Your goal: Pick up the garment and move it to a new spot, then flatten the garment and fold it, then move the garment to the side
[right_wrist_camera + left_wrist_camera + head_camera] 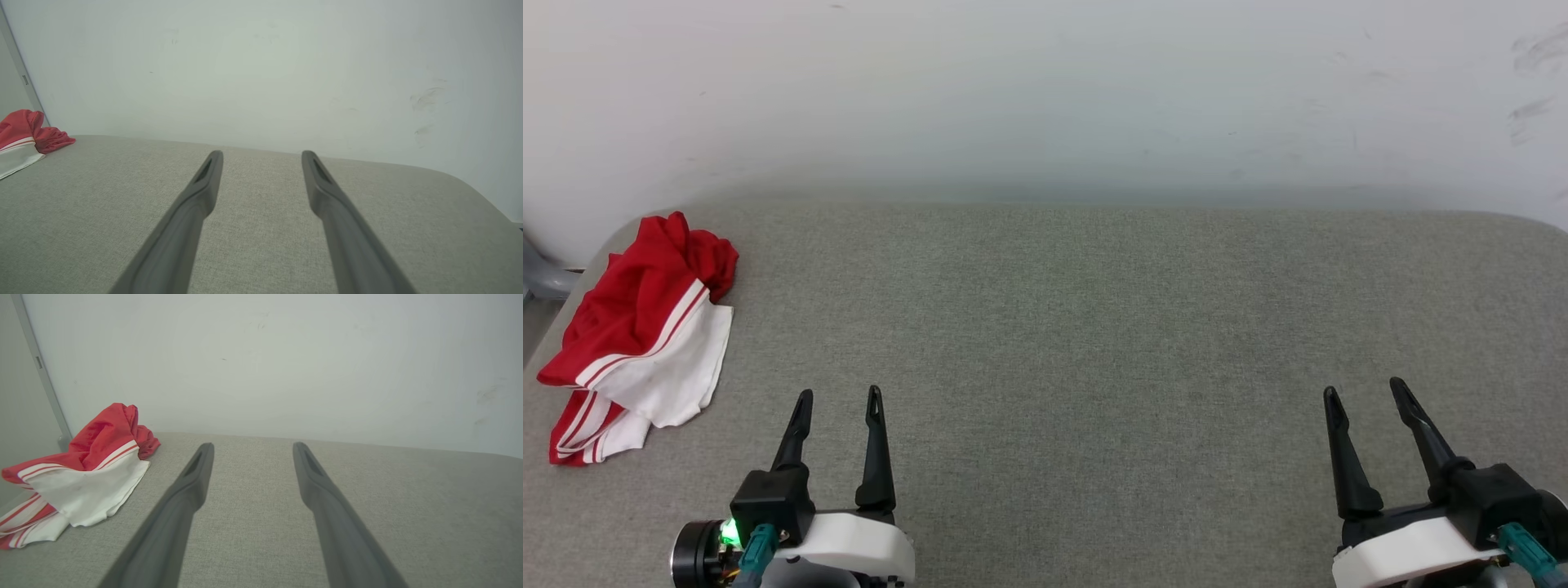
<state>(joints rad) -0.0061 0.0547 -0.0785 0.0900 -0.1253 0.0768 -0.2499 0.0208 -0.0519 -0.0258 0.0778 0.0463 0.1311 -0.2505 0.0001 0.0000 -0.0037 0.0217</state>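
Left gripper (837, 398) gaping, empty | right gripper (1365, 388) likewise | shirt (645, 327) bunched at table (1094, 327) edge; careless snag could drag it off.

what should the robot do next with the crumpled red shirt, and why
Probably swing the left claw leftward to the garment: it lies bunched and untouched at the left edge of the table, and that claw is open, empty and nearer.

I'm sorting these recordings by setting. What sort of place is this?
Probably an indoor test station for cloth folding: a grey fabric-covered table against a plain, scuffed white wall, with a crumpled red-and-white garment near its left edge.
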